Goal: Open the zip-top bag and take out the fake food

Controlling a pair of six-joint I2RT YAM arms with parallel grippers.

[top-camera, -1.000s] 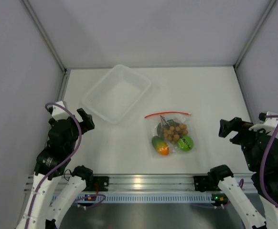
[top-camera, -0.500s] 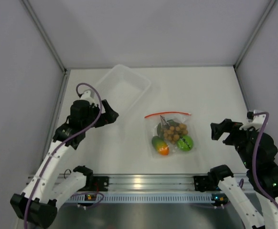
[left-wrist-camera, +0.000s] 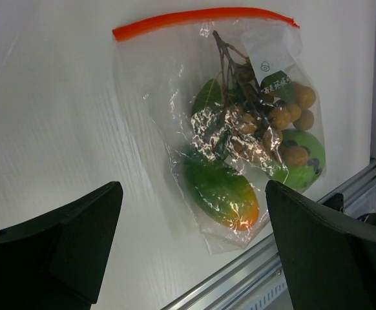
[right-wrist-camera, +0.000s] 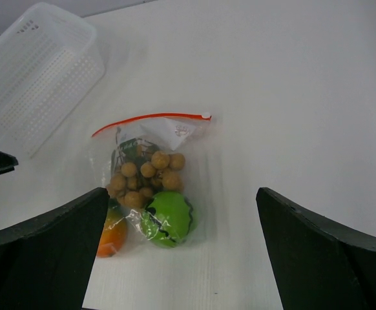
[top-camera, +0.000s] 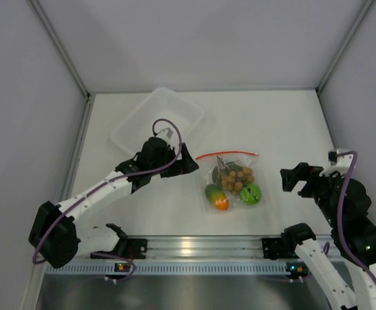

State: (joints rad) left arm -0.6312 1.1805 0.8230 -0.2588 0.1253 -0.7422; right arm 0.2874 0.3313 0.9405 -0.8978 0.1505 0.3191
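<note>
left arm (top-camera: 97, 190): white links, black joints
right arm (top-camera: 317, 258): same white, black
cables (top-camera: 168, 126): purple, looped
left pincer (top-camera: 185, 161): black, wedge fingers
right pincer (top-camera: 290, 179): black

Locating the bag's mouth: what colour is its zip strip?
Red-orange zip strip, clearest in the left wrist view.

Bright, even light; glare glints on the zip-top bag (left-wrist-camera: 227, 129); shadows soft.
</note>
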